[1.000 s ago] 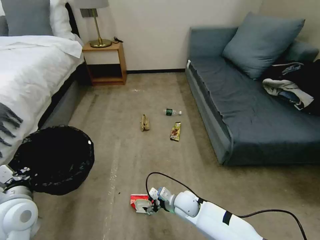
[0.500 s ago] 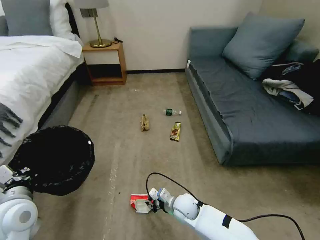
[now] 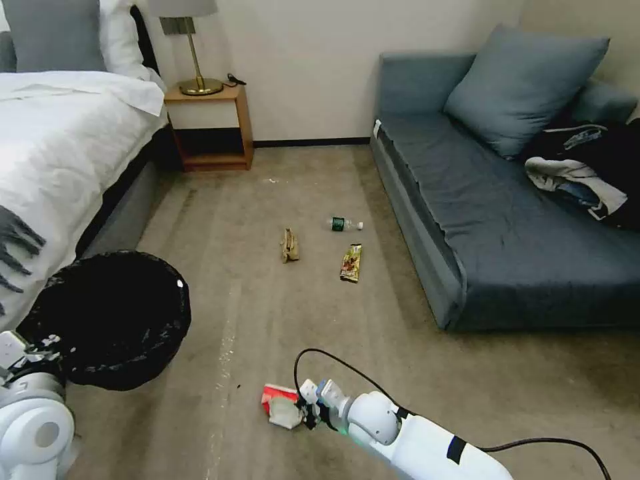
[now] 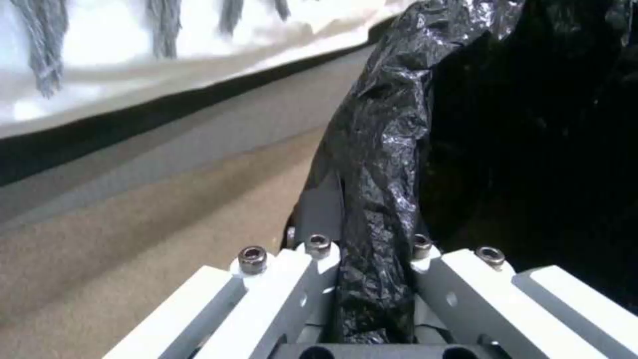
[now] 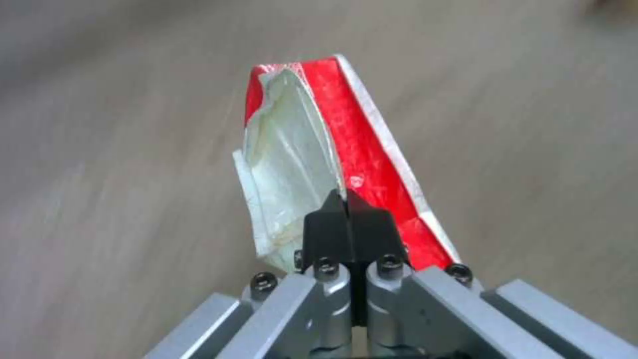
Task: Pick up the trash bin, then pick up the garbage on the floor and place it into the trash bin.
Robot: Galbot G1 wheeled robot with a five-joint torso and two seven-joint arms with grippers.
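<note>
Beside the bed (image 3: 60, 153), near its foot, left gripper (image 4: 376, 279) is clamped on the bag-lined rim of the trash bin (image 3: 110, 320), carried off the carpet. Farther from the bed, right gripper (image 5: 348, 214) has its pads pressed together on an edge of the red-and-white packet (image 5: 319, 154); whether it has cleared the floor I cannot tell. Step in hand: first piece of garbage gripped, bin already picked up. Next move calls for carrying the packet bedward over the bin's mouth without the thin pinch slipping. Paper bag (image 3: 289, 246), small bottle (image 3: 345, 224) and snack wrapper (image 3: 351, 262) lie well beyond, away from the bed.
</note>
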